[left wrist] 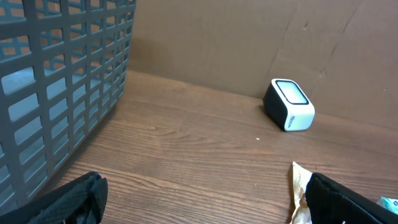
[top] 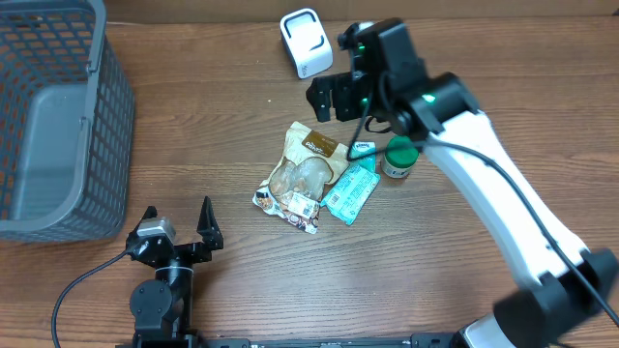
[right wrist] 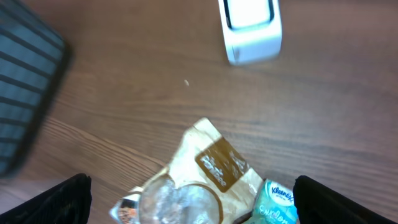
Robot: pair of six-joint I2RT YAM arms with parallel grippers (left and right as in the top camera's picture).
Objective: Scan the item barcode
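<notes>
Count on inspection: one grey mesh basket [top: 114,116], one white barcode scanner [top: 306,43], one tan snack bag [top: 308,172], one teal packet [top: 350,191] (a second, smaller one beside it cannot be confirmed) and one green-lidded jar [top: 397,158].

A small white scanner box with a black window face [top: 306,43] stands on the wooden counter [top: 213,116] near its far edge. Well apart from it, nearer the middle, a tan-and-clear plastic snack pouch with a brown label [top: 305,169] lies flat. A teal tissue packet [top: 351,191] lies touching the pouch's right side, and a small green-lidded jar [top: 398,158] stands upright just beside the packet.
</notes>
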